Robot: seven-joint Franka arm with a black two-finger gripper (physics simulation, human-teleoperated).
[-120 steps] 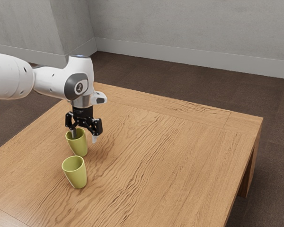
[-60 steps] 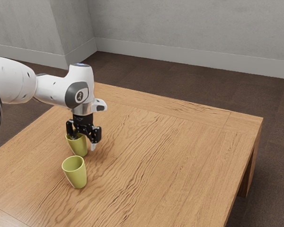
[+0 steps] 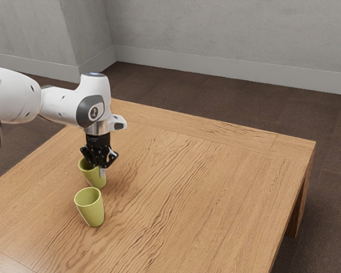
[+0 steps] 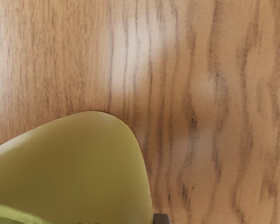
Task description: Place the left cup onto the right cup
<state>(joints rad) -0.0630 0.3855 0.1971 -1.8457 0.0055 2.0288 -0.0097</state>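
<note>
Two olive-green cups stand upright on the wooden table (image 3: 204, 182). In the exterior view the farther cup (image 3: 95, 177) is under my hand, and the nearer cup (image 3: 90, 207) stands just in front of it, a small gap apart. My gripper (image 3: 98, 164) points straight down at the farther cup's rim, its fingers shut on the cup's wall on the side toward the exterior view's right. The wrist view has that cup (image 4: 70, 172) large and blurred right under my hand, with bare wood beyond it.
The table runs wide and bare toward the exterior view's right, as far as its edge (image 3: 307, 165). Dark floor and grey walls surround it.
My hand has come down a little onto the farther cup, and the fingers have drawn together from wide apart to gripping its wall. Neither cup has moved.
</note>
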